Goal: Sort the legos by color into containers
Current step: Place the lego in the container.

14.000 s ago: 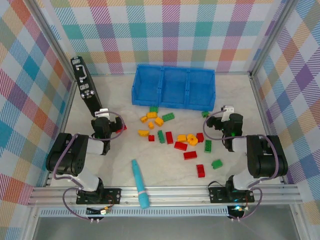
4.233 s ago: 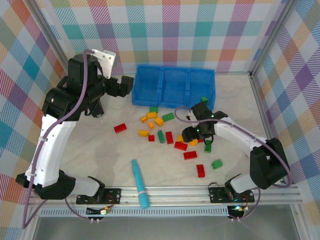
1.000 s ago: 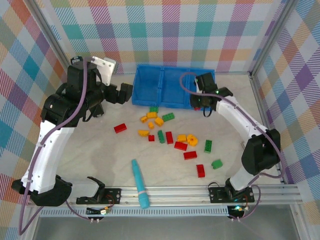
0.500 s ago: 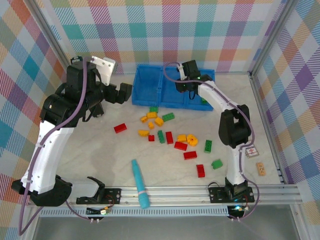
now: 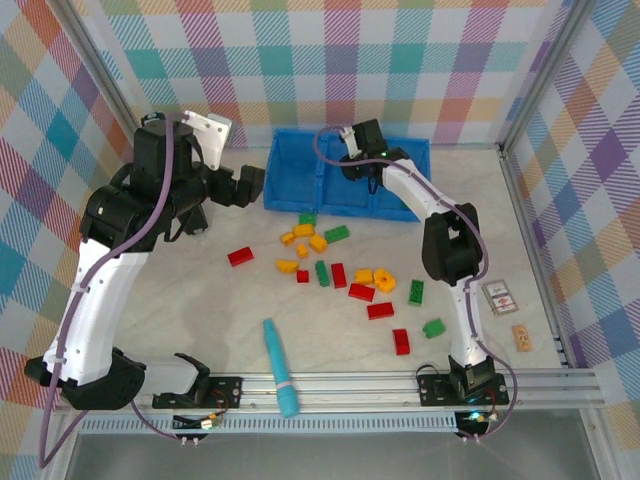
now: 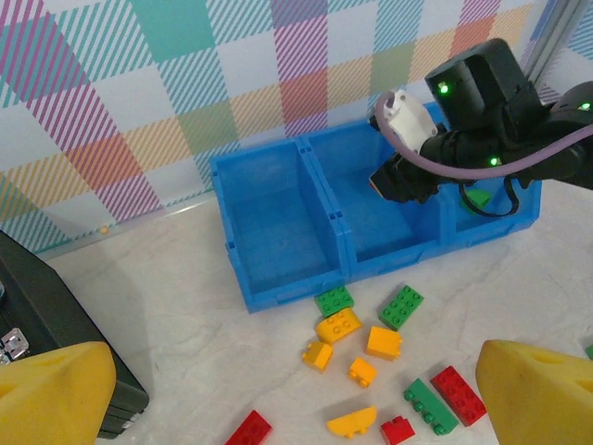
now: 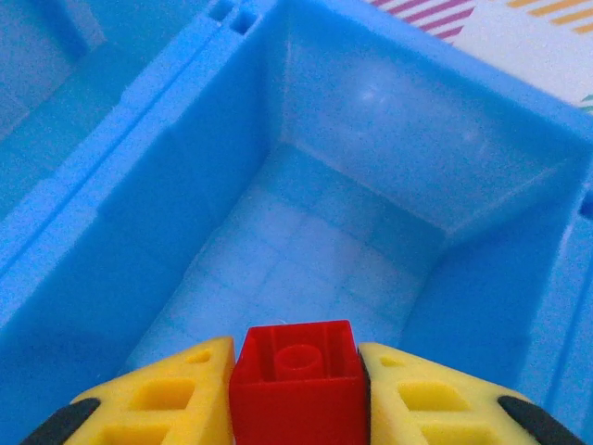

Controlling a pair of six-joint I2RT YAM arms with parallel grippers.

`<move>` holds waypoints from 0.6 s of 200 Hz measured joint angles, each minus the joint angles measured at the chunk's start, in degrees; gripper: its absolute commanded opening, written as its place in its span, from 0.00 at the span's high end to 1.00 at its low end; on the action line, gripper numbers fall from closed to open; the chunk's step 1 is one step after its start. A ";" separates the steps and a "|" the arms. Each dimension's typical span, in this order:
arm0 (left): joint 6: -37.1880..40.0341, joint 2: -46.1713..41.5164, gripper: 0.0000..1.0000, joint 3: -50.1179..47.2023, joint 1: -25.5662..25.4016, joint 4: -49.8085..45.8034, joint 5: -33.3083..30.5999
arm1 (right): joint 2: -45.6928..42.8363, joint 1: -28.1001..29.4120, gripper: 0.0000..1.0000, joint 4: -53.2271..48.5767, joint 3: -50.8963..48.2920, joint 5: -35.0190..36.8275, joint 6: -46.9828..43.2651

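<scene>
The right hand (image 5: 358, 166) is pinching a red brick (image 7: 296, 375) over the middle compartment of the blue bin (image 5: 292, 190). The left hand (image 5: 247, 186) is hovering spread beside the bin, and other bricks (image 5: 361, 292) are lying on the tabletop (image 5: 200, 300).

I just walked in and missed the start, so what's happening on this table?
Two robot arms are sorting lego bricks by colour into a blue bin. The right hand grips a red brick above the middle compartment, not yet released. The left hand hangs open near the bin's left end. One green brick lies in the right compartment; many others lie loose on the table.
</scene>
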 measured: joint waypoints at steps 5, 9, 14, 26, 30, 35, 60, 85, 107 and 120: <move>-0.09 0.00 0.00 0.09 0.00 -0.02 0.00 | 0.26 0.00 0.63 0.02 0.04 0.00 0.00; -0.17 0.02 0.00 0.15 0.00 -0.04 0.00 | 0.48 0.00 0.62 0.09 0.04 0.00 -0.02; -0.20 0.04 0.00 0.24 0.00 -0.07 0.00 | 0.63 0.00 0.62 0.07 0.04 -0.02 -0.13; -0.42 0.04 0.00 0.35 0.00 -0.09 -0.02 | 1.03 0.00 0.59 0.07 0.04 -0.02 -0.20; -0.46 0.04 0.00 0.35 0.00 -0.13 -0.02 | 1.07 0.02 0.58 0.07 0.04 -0.04 -0.15; -0.61 0.04 0.00 0.39 0.00 -0.22 -0.02 | 1.16 0.02 0.56 0.04 0.04 -0.04 -0.20; -0.83 0.07 0.00 0.39 0.00 -0.31 -0.04 | 1.16 0.02 0.51 0.09 0.04 -0.50 -0.39; -1.01 0.28 0.00 0.79 0.00 -0.79 0.00 | 1.14 0.02 0.50 -0.13 0.04 -1.44 -0.59; -1.09 0.48 0.00 1.14 0.00 -1.25 0.02 | 0.42 0.02 0.43 -1.01 -0.35 -3.10 -1.09; -1.11 0.48 0.00 1.14 0.00 -1.33 0.00 | -1.22 0.00 0.41 -1.68 -1.86 -4.28 -1.16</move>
